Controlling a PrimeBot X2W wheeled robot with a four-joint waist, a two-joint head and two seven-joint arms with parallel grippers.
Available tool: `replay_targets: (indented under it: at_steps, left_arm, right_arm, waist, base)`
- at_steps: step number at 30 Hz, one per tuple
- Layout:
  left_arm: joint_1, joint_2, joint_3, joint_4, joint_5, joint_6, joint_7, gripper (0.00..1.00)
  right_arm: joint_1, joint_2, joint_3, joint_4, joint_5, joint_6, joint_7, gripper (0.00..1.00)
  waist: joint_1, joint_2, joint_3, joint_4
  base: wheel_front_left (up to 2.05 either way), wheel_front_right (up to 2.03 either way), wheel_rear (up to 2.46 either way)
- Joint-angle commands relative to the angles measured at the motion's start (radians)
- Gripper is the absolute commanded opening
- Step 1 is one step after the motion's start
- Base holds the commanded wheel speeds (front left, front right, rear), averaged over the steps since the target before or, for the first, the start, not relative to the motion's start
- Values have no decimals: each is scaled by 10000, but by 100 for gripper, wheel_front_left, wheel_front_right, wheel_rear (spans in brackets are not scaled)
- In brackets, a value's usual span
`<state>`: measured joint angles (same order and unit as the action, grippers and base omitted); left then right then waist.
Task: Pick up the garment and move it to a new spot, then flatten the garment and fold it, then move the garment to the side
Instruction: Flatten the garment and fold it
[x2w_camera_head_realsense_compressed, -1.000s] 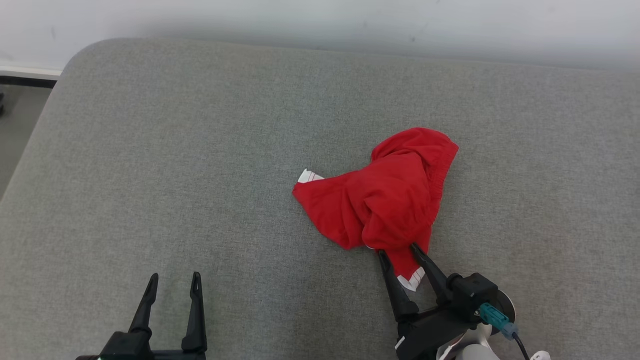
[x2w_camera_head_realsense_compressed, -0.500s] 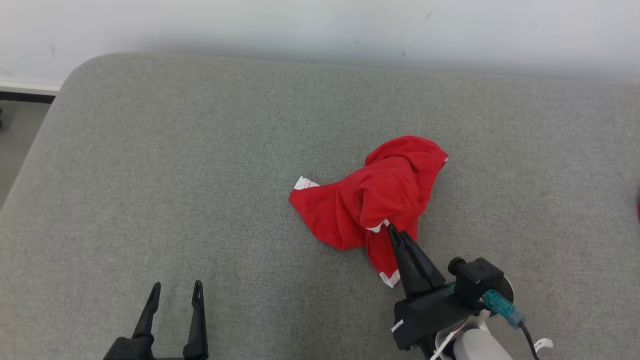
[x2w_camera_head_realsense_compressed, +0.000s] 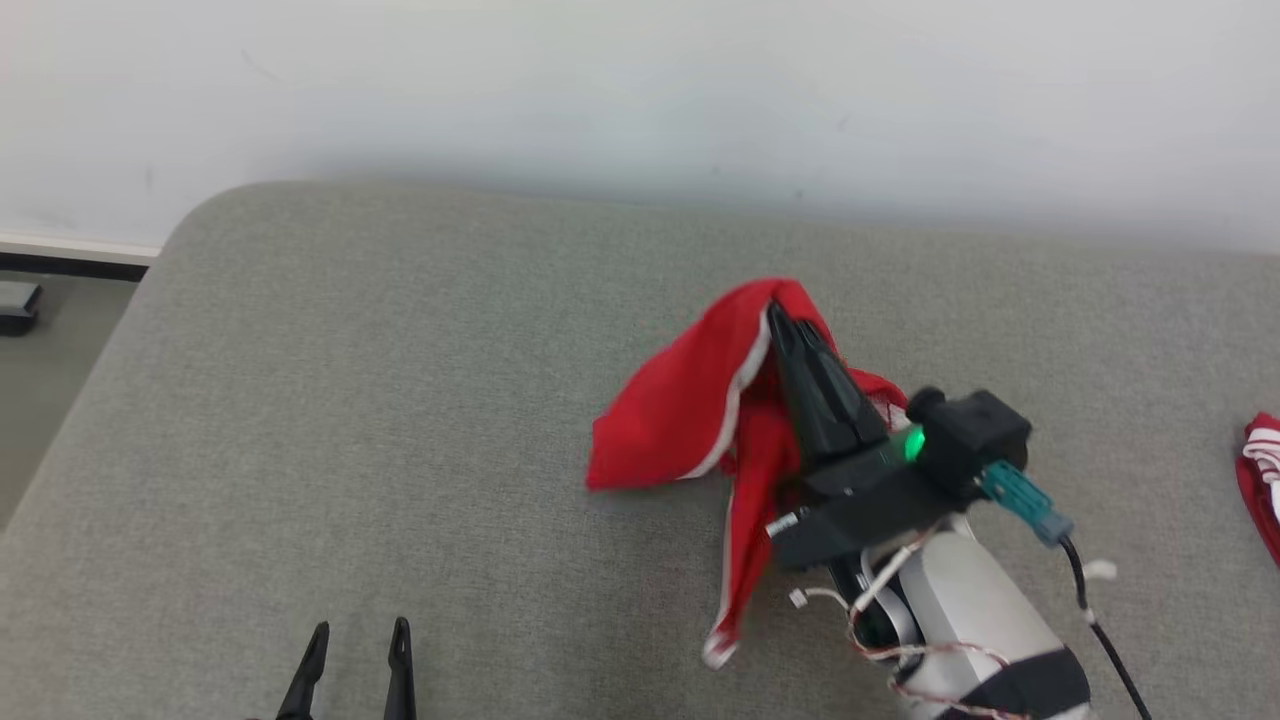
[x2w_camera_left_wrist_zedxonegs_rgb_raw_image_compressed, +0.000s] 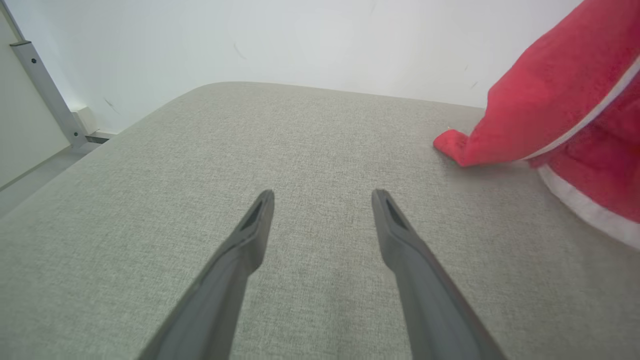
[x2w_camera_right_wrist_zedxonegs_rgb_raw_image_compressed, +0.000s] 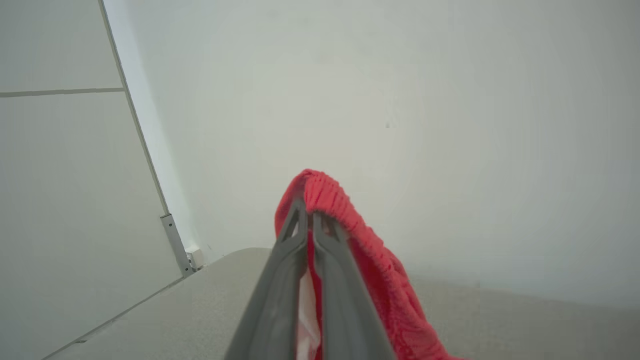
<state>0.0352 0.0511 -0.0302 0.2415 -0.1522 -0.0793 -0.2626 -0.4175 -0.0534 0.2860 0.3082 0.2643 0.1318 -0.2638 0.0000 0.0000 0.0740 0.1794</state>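
Right gripper (x2w_camera_head_realsense_compressed: 775, 312) is clamped on the red shorts (x2w_camera_head_realsense_compressed: 670, 410). In the right wrist view both fingers are pressed together over the ribbed waistband (x2w_camera_right_wrist_zedxonegs_rgb_raw_image_compressed: 320, 192), with a thin fold of cloth between them. Left gripper (x2w_camera_head_realsense_compressed: 360, 632) sits low near me, fingers apart and holding nothing, over the grey upholstered surface (x2w_camera_head_realsense_compressed: 400, 400).

The shorts hang from that one pinch, above the middle-right of the surface. In the left wrist view one red corner (x2w_camera_left_wrist_zedxonegs_rgb_raw_image_compressed: 452, 145) touches the fabric top, so the garment isn't fully clear. A leg with a white hem (x2w_camera_head_realsense_compressed: 716, 650) dangles beside the forearm. I can't tell whether it touches down.

Step in hand, as I judge it: the pick-up and carry to a new spot. To do it well:
- I raise the arm straight up first, so the dragging corner lifts off and doesn't roll under.
- I move slowly. It's a single-point grip on thin cloth, so a swing could pull it free.
- I head for the open grey area centre-left, away from the other red-and-white cloth (x2w_camera_head_realsense_compressed: 1260, 470) at the right edge.
- I lower it so the hem lands first, then trail the waistband away so it lies out long, not in a heap.
- The left gripper is free to take the opposite waistband corner for flattening.
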Motion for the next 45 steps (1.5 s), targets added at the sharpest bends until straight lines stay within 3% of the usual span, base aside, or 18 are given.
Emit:
replay_targets:
  at_steps: [1,9,14,21,29,45]
  left_arm:
    - [136,-8,-21,59,-64,-16,-30,100]
    - [286,-10,-372,237,-307,72,-30,100]
    - [449,-10,-424,328,-388,117,-30,100]
    - [168,-10,-535,309,-484,62,-30,100]
    - [-26,-10,-641,325,-570,128,-30,100]
    - [36,-8,-510,231,-399,25,-30,100]
  right_arm:
    - [-397,-12,177,122,97,-26,-5,0]
    - [-2052,-55,871,806,463,-26,-9,0]
    - [-2332,-4,83,798,696,-26,-3,0]
    - [-2491,-308,-1907,2434,-391,-26,-8,0]
    - [-1954,-595,-2968,2605,-799,-26,-6,0]
    - [1032,-720,-4400,1567,-349,-26,-6,0]
  waist:
    - [0,0,-262,167]
    - [0,0,-279,839]
    - [0,0,-264,1143]
    - [0,0,192,1343]
    - [0,0,469,1106]
    - [0,0,121,-106]
  base:
    - [0,0,0]
    - [0,0,0]
    - [0,0,0]
    - [0,0,0]
    - [0,0,0]
    - [0,0,0]
